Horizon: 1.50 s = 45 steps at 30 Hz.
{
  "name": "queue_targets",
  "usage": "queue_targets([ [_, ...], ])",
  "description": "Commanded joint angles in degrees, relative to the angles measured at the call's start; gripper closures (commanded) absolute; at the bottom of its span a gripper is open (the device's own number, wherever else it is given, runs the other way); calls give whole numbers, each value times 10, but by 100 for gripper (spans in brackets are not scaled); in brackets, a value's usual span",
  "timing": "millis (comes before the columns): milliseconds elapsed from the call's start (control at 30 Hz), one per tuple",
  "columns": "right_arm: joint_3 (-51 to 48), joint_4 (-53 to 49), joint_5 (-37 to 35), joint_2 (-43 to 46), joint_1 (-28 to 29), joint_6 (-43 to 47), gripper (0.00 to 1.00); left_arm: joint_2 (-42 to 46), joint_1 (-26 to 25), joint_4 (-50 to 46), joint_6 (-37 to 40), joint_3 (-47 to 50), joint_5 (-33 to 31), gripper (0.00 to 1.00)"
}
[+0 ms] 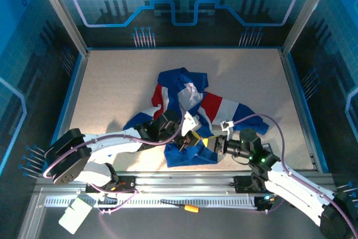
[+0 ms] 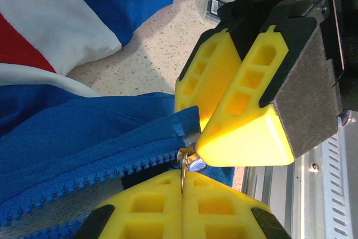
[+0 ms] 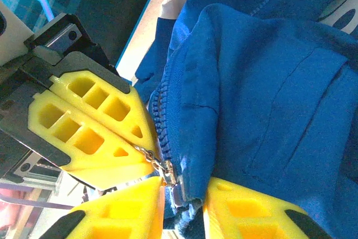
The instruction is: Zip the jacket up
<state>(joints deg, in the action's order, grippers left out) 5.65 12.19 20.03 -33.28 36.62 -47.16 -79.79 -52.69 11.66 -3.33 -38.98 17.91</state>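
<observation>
One jacket (image 1: 187,96), blue with red and white bands, lies crumpled at the middle of the table (image 1: 112,82); its two sleeves are spread out to the left and right, and from above its near edge shows in front of the two grippers. One left gripper (image 2: 182,188) is clenched on the single metal zipper pull (image 2: 188,163). One right gripper (image 3: 184,208) has a finger on either side of the hem at the zipper's lower end, fabric filling the gap, but a firm pinch cannot be told. One yellow-handled tool (image 1: 185,207) lies on the near rail, its tip indistinct.
</observation>
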Motion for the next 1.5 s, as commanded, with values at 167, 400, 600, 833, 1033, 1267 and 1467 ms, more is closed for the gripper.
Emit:
queue_targets([
  [167,-3,61,16,-25,-10,7,74,-4,7,2,-18,-12,30,100],
  [400,-2,82,29,-37,-12,12,100,-4,13,-1,-24,-12,34,100],
  [600,2,38,22,2,-16,23,100,3,25,-24,-16,-16,34,100],
  [833,6,-52,5,71,-23,35,100,10,38,-83,20,-34,13,100],
  [1033,9,-91,10,87,-29,36,100,23,48,-99,33,-39,-14,100],
  [1267,21,-126,19,84,-30,49,100,40,72,-122,45,-41,-19,100],
  [1467,59,-230,9,93,-31,74,100,52,115,-151,52,-43,-19,100],
])
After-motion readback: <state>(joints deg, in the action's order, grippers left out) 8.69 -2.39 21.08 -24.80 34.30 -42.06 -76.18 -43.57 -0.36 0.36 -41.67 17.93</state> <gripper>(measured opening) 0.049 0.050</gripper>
